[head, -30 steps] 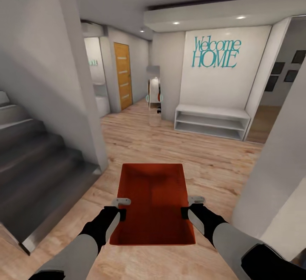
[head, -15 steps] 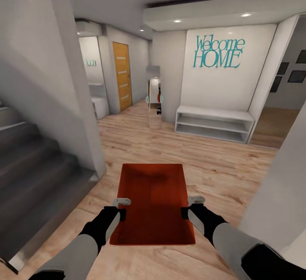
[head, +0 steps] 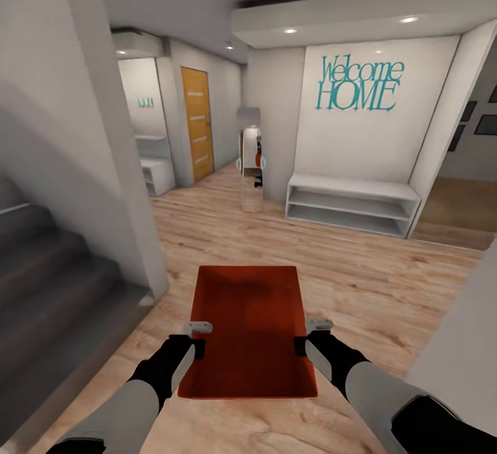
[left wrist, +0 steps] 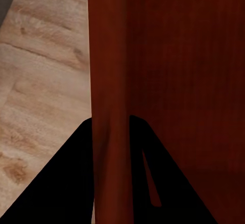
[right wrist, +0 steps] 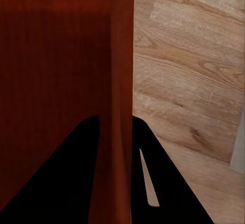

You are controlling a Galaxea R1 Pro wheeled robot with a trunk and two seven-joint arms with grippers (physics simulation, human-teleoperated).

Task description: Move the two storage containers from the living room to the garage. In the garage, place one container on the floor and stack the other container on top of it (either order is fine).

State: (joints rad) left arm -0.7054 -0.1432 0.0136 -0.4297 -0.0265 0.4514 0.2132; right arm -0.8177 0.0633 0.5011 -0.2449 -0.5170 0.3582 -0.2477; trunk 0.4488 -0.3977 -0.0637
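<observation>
I carry one orange-red storage container (head: 248, 330), a topless bin, level in front of me above light wood plank flooring. My left gripper (head: 195, 341) is shut on the bin's left wall and my right gripper (head: 308, 339) is shut on its right wall. In the left wrist view the wall (left wrist: 109, 106) runs between the two black fingers (left wrist: 61, 183). The right wrist view shows the same, the container wall (right wrist: 118, 91) pinched between black fingers (right wrist: 168, 183). The bin holds nothing. The second container is out of view.
Grey stairs (head: 48, 268) and a white wall corner (head: 131, 185) stand at my left. Ahead is a white shelf bench (head: 348, 205) under a "Welcome HOME" wall. A honey-wood door (head: 197, 123) and a narrow mirror (head: 250, 157) lie further back left. A white wall (head: 462, 350) is close on the right.
The whole view has shifted: stairs and right wall slid outward and the hallway came nearer, so I moved forward. The bin and both grippers kept their hold.
</observation>
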